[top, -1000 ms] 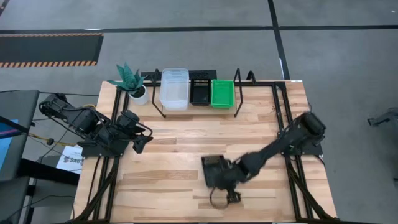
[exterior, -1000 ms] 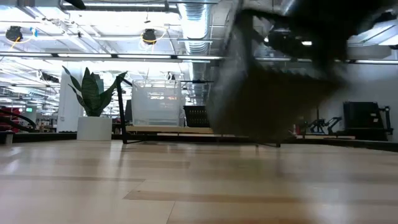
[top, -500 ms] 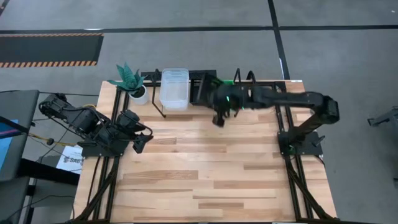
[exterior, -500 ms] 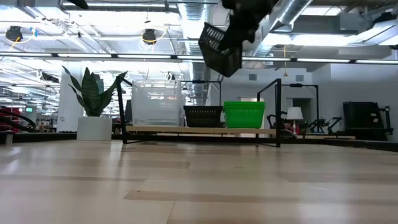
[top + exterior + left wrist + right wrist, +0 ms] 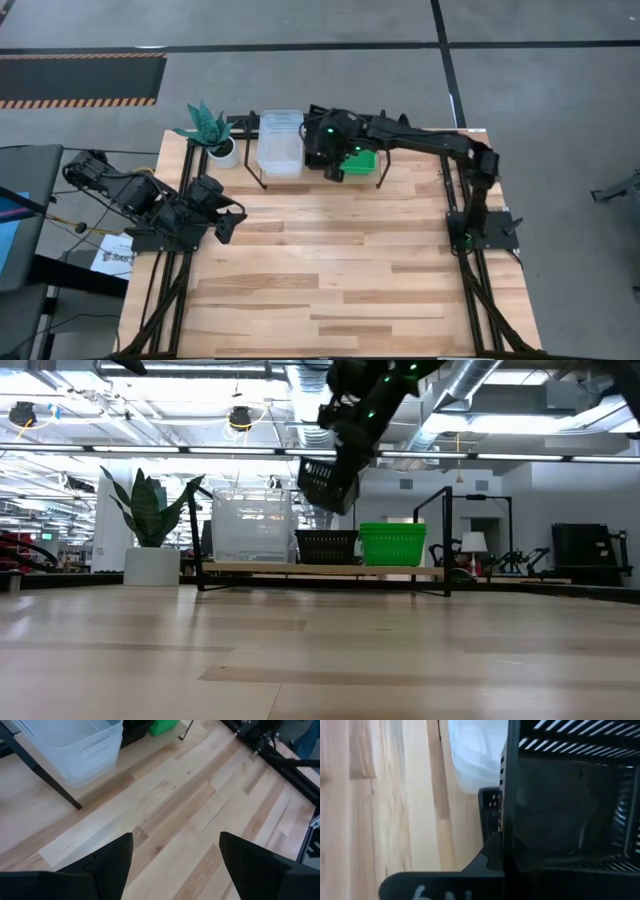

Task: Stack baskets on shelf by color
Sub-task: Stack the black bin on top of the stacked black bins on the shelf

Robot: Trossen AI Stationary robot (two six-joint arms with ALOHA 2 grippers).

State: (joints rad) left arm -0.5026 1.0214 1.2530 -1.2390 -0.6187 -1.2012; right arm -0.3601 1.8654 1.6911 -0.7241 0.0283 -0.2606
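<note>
My right gripper (image 5: 330, 158) hangs over the shelf (image 5: 247, 150) at the table's far edge, shut on a black perforated basket (image 5: 330, 484). That basket is tilted in the air above the black basket (image 5: 327, 546) standing on the shelf plank (image 5: 300, 569). The clear baskets (image 5: 281, 142) stand to its left and the green basket (image 5: 360, 157) to its right, bottoms on the plank. My left gripper (image 5: 175, 865) waits open at the table's left side (image 5: 226, 226), touching nothing. My right gripper holds the black basket by one side wall near its rim (image 5: 506, 820). That wall stands between the fingers, with the outer finger (image 5: 491, 854) on its outside. The fingers come from above, pointing down. The basket is lifted clear and hangs tilted below them.
A potted teal plant (image 5: 208, 130) stands at the shelf's left end. Black wire legs (image 5: 381, 150) rise at both ends of the shelf. The broad wooden tabletop (image 5: 330, 270) lies in front of the shelf; the right arm's base (image 5: 480, 225) sits at the right.
My right gripper has carried the black basket from near the table's near edge up and across to the far edge. It then moved left along the shelf and came down somewhat above the black basket there. The left arm has kept still.
</note>
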